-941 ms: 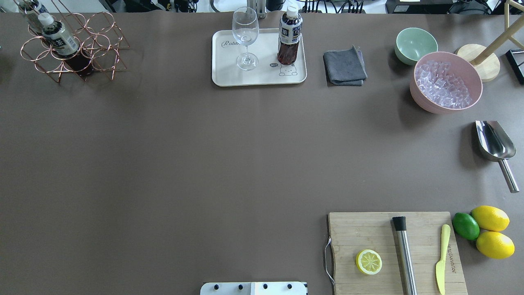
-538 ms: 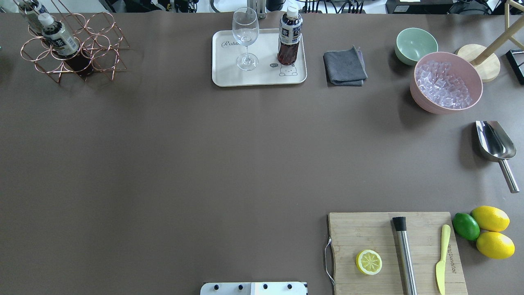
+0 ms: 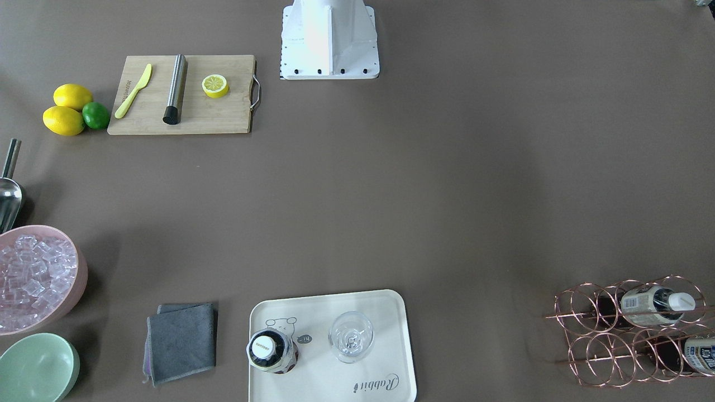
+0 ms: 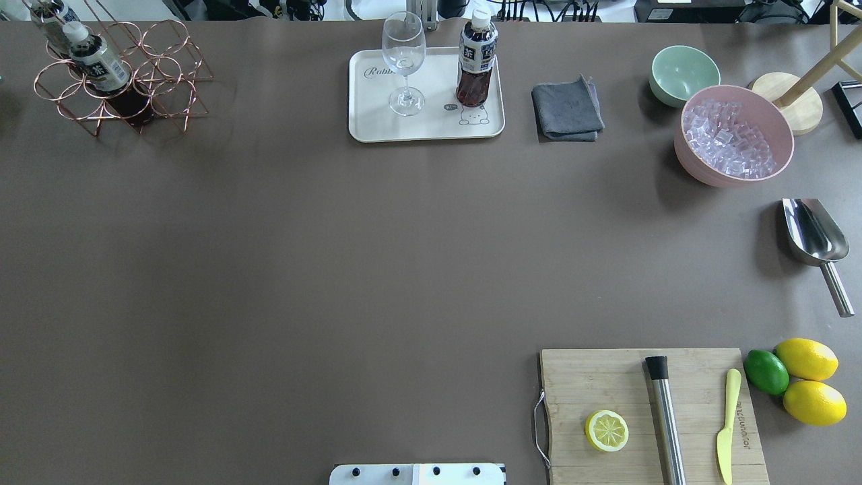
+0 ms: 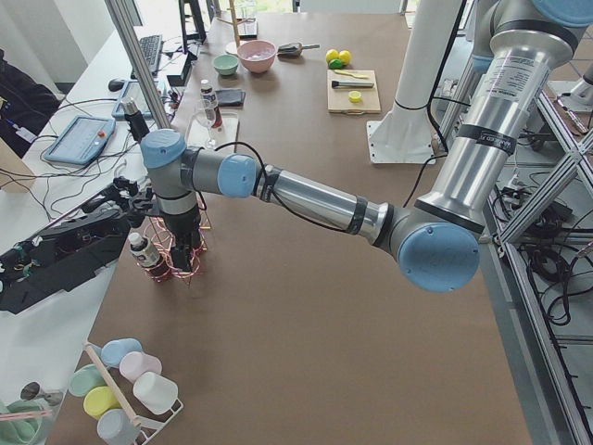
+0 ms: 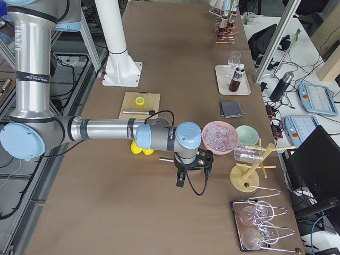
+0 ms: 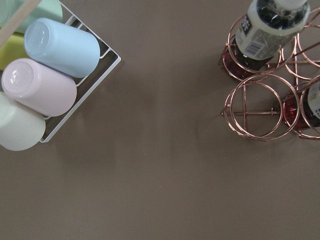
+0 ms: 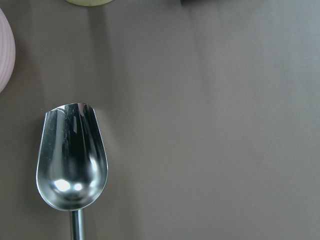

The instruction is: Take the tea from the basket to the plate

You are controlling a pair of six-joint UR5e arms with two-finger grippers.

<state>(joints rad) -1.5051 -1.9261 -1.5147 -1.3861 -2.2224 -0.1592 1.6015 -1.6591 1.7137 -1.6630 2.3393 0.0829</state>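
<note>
**Hovering left hand at the basket; one tea on the plate**

Seen only from the worktop's end, the left hand (image 5: 184,248) points straight down beside the basket (image 4: 168,74). I cannot tell from there how far its fingers are spread, but it has hold of nothing. Its wrist camera looks down on bare worktop (image 4: 269,269), with the basket's copper rings at 3 o'clock and a rack of pastel cups (image 7: 60,50) at 10 o'clock.

The right hand (image 6: 181,178) also shows only from the side. It hangs pointing down near the pink bowl (image 4: 688,162), and its opening cannot be told either. Its wrist camera has the steel scoop (image 8: 72,160) below it, lying on the worktop.

Taking the overhead view as the clock face:
- **Basket:** it stands at 10 o'clock, in the far corner. Two bottles (image 4: 101,64) lean in its cells.
- **Plate:** the plate (image 4: 377,128) lies at 12 o'clock. The tea (image 4: 477,64) stands upright on it, white cap on, just above the drawn bear.
- **Glass:** a wine glass (image 4: 404,60) stands at the tea's 9 o'clock, apart from it.
- **Cloth:** a folded grey cloth (image 4: 567,109) lies at 3 o'clock of the plate.
- **Bowls:** the green bowl (image 4: 683,71) is further round, with the pink bowl of ice cubes at its 5 o'clock.
- **Board:** a wooden board (image 4: 606,377) lies at 5 o'clock on the worktop. It carries a lemon half (image 4: 607,430), a steel rod (image 4: 665,417) and a yellow knife (image 4: 727,424).
- **Fruit:** a lime (image 4: 766,371) and two lemons (image 4: 806,358) lie at the board's 3 o'clock.
</note>
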